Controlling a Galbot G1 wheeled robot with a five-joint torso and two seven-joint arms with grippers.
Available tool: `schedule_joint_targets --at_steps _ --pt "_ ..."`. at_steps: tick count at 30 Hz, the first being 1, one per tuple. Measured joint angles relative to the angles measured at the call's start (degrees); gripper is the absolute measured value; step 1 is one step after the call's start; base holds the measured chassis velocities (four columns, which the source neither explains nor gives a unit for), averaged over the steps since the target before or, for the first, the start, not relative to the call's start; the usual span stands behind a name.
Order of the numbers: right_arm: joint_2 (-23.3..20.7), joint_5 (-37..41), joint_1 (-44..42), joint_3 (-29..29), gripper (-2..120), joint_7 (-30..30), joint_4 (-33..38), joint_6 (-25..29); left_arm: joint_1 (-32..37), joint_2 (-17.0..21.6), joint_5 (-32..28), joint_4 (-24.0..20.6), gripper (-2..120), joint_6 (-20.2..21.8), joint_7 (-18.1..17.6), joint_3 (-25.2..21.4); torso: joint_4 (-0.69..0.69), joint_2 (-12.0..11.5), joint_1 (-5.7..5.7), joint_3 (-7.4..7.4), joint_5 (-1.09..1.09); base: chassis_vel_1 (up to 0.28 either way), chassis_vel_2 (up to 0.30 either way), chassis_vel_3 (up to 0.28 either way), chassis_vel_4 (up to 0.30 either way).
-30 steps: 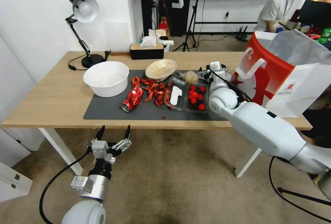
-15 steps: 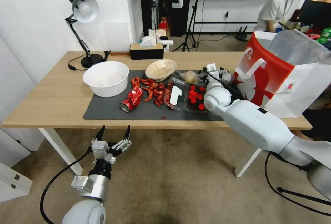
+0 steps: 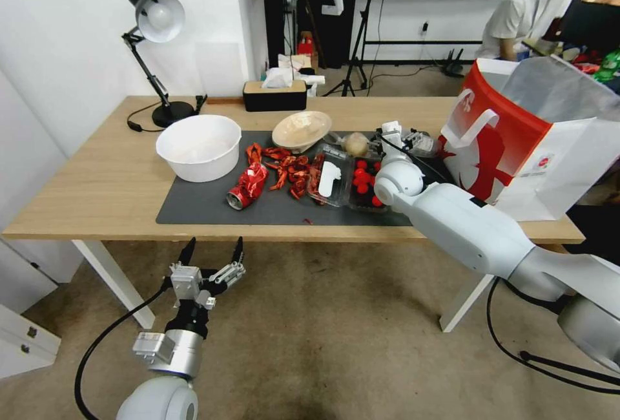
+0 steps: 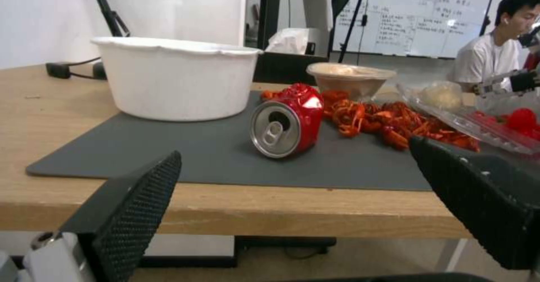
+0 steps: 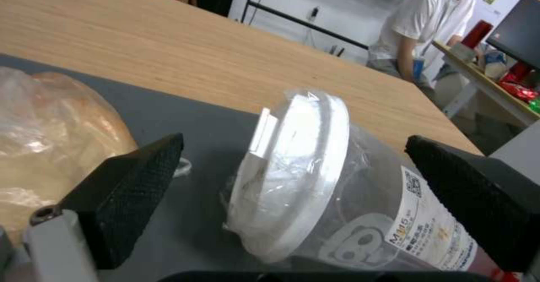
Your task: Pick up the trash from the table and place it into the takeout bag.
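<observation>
1. Trash lies on the grey mat (image 3: 213,210) of the desk (image 3: 97,187): a crushed red can (image 3: 247,185), red shell scraps (image 3: 290,169), a beige bowl (image 3: 301,129), a clear tray with red pieces (image 3: 352,181), a small clear bag (image 3: 356,143) and a clear lidded cup (image 5: 337,206) on its side.
2. Takeout bag (image 3: 516,142) stands open at the desk's right end, near the cup.
3. Right gripper (image 3: 403,137) is over the back right part of the mat, jaws wide. In the right wrist view the cup lies between the two fingers (image 5: 135,189), lid toward the camera; no contact visible.
4. Left gripper (image 3: 212,253) is held in front of the desk's front edge, jaws wide, holding nothing.
5. Judged step: closing in on the cup.
6. Risks:
   - The cup is round and on its side, so one finger touching first could roll it away.
   - Thin clear walls may buckle under a hard squeeze, and the lid could pop off.
   - The small clear bag sits just beside the cup, so a finger could snag its film.
   - The bag's near wall is close, and a low lift could knock it.
</observation>
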Motion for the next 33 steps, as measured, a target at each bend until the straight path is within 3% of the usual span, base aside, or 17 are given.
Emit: schedule_joint_targets --at_steps 7,22,33 --pt "0.88 0.23 0.70 -0.53 99 0.07 -1.96 -0.28 0.11 -0.03 0.08 0.00 100 -0.22 0.00 -0.02 0.00 0.00 0.00 0.00 0.00 0.000 0.000 0.000 0.000" --pt "2.43 0.42 1.20 -0.58 49 -0.15 -6.14 -0.16 -0.15 -0.22 0.52 0.50 100 -0.66 0.00 0.08 0.00 0.01 -0.01 -0.01 0.00 0.000 0.000 0.000 0.000" --pt "1.95 1.62 1.33 -0.67 28 0.01 -5.25 -0.34 -0.72 -0.28 0.57 0.71 100 -0.44 0.02 0.28 0.01 -0.01 0.00 0.00 0.02 0.000 0.000 0.000 0.000"
